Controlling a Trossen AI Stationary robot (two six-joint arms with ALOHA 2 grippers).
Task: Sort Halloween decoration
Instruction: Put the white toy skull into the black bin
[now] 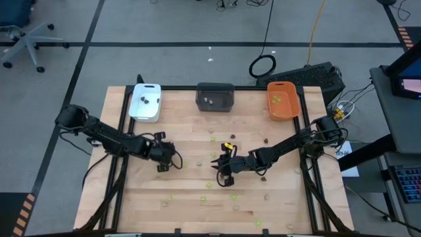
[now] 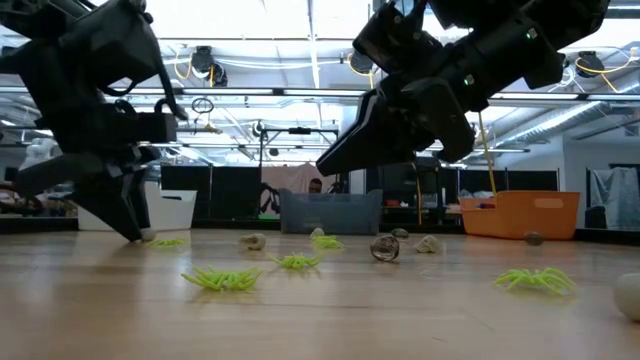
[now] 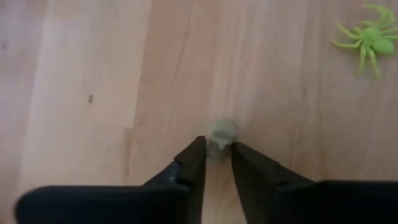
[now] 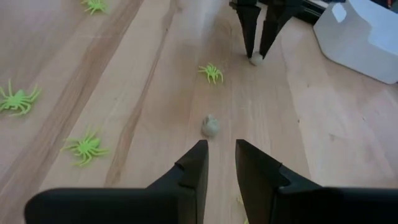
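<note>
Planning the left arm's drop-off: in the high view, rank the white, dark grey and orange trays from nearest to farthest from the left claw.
1. White tray, at the table's far edge, on the left claw's side.
2. Dark grey tray, middle of the far edge.
3. Orange tray, far edge, on the right arm's side.

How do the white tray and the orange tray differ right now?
Colour: the white tray is white, the orange tray orange. Place: the white tray sits at the table's far left, on the left arm's side; the orange tray at the far right. Contents: the white tray holds small dark pieces, the orange tray small green ones. Both are rectangular and stand along the far edge.
</note>
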